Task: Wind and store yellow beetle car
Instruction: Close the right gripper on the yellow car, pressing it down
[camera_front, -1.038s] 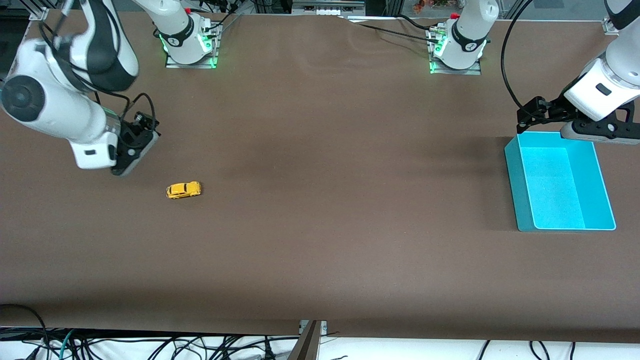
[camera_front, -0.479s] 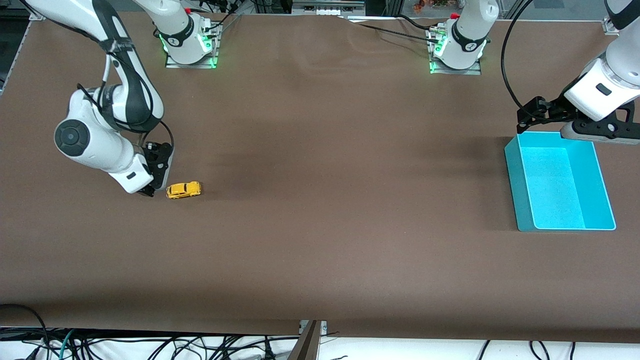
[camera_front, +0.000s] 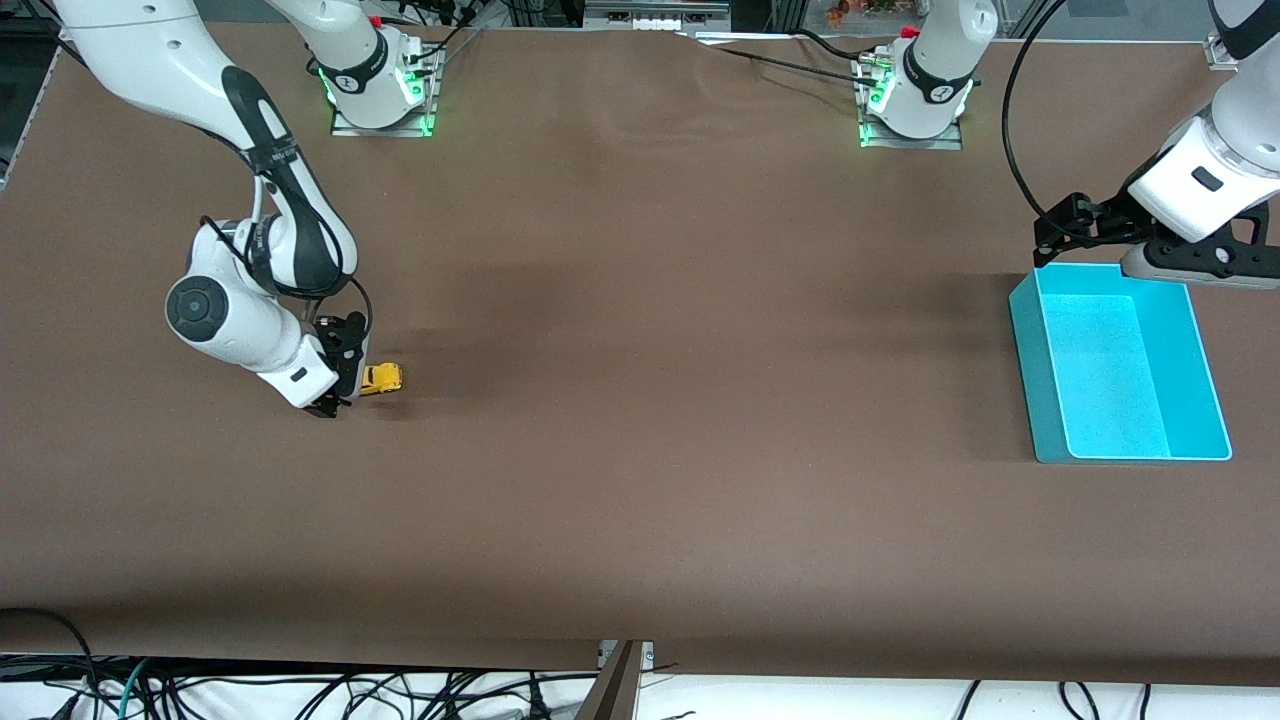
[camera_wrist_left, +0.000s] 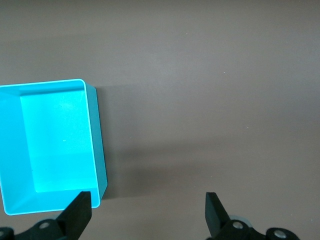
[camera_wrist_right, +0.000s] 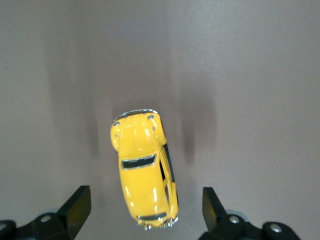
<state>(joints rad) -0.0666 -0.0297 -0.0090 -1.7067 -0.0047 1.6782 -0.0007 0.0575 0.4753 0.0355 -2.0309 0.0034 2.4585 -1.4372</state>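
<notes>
The yellow beetle car (camera_front: 382, 378) sits on the brown worktop (camera_front: 640, 520) toward the right arm's end, on its wheels, body turned a bit off square in the right wrist view (camera_wrist_right: 144, 170). The right tool (camera_front: 335, 398) is right down over it, covering one end of the car in the front view. From the right wrist view the fingers (camera_wrist_right: 75, 207) are spread wide with the car in the gap between them (camera_wrist_right: 145, 210), neither one touching it, so it's open and not gripping anything.

At about the same depth, toward the left arm's end of the worktop, there's a turquoise bin (camera_front: 1035, 360), well apart from the car. Looks like nothing in it. The left tool (camera_front: 1190, 262) hangs over the bin's edge that's farthest from the front camera, arm just waiting. Its fingers (camera_wrist_left: 80, 210) are spread apart too (camera_wrist_left: 147, 212), holding nothing, with the bin (camera_wrist_left: 97, 130) showing off to one side.
</notes>
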